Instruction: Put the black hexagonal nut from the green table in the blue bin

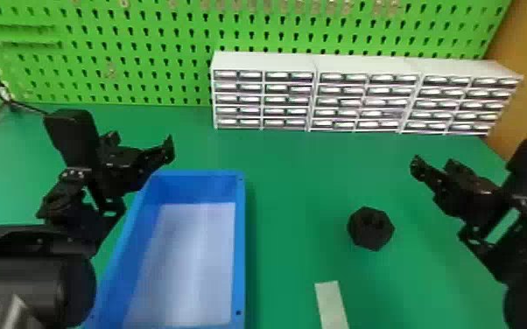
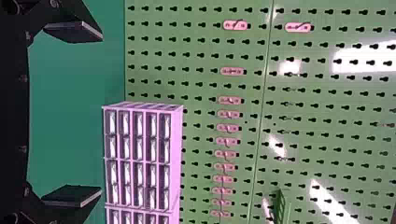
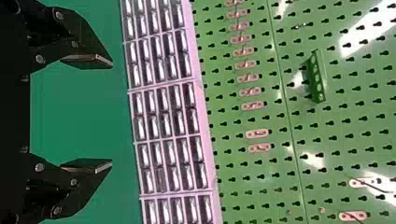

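Two end effectors flank the work on the green bench (image 1: 293,197), each with wide-set fingers and nothing between them: my left end effector (image 2: 101,113) appears in the head view by the far left corner of the blue bin (image 1: 240,245), my right end effector (image 3: 111,113) out past the black hexagonal nut (image 1: 370,229). The nut sits on the bench well apart from the bin, to its right and nearer my right arm, a placement that likely makes the right side the natural choice for the pick. Its spread fingers suit a chunky, many-sided piece, whose flat sides should give the pads a square grip; pinched across the corners, it could twist or slip. The bin stands open-topped before my left arm, its long side facing the nut, presumably so the drop needs only a sideways carry over the rim. A pale strip (image 1: 332,306) lies on the bench between the two, nearer me, and drawer cabinets (image 1: 367,65) line the back against the pegboard (image 1: 144,54), out of that path. The task stands at its start, I judge; next comes lining up above the nut and lowering around it.
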Robot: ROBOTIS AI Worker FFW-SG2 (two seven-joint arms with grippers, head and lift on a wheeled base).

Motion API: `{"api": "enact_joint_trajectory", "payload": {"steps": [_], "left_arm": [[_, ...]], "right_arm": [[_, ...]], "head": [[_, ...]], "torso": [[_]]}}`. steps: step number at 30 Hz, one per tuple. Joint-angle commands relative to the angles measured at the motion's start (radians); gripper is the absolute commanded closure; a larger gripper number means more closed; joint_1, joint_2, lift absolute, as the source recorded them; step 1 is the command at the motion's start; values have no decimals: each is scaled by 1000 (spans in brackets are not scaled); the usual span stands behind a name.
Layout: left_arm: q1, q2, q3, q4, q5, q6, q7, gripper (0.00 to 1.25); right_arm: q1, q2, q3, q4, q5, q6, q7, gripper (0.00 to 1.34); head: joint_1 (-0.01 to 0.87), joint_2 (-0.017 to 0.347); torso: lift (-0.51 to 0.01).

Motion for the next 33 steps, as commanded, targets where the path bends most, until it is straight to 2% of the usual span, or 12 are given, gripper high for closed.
{"api": "enact_joint_trajectory", "payload": {"steps": [1, 4, 8, 15, 20, 25, 33], "left_arm": [[3, 0, 5, 0, -1, 1, 0, 128], [3, 0, 8, 0, -1, 0, 0, 128], [4, 2, 9, 0, -1, 0, -1, 128], [6, 2, 12, -1, -1, 0, -1, 128], [6, 2, 12, -1, -1, 0, -1, 128], [7, 2, 14, -3, -1, 0, -1, 128], [7, 2, 14, -5, -1, 0, -3, 128]], "right_arm": [[7, 16, -8, -48, 33, 92, 0, 509], [14, 19, -5, -78, 59, 130, -5, 509], [28, 18, -2, -119, 43, 207, -54, 509], [31, -18, -13, -185, 6, 363, -74, 509], [1, -33, -28, -259, 19, 570, -74, 509], [-22, -31, -34, -317, 33, 719, -74, 509], [-33, -30, -38, -369, 37, 882, -74, 509]], "head": [[692, 8], [692, 8], [692, 8], [692, 8], [692, 8], [692, 8], [692, 8]], "torso": [[-97], [-97], [-97], [-97], [-97], [-97], [-97]]}}
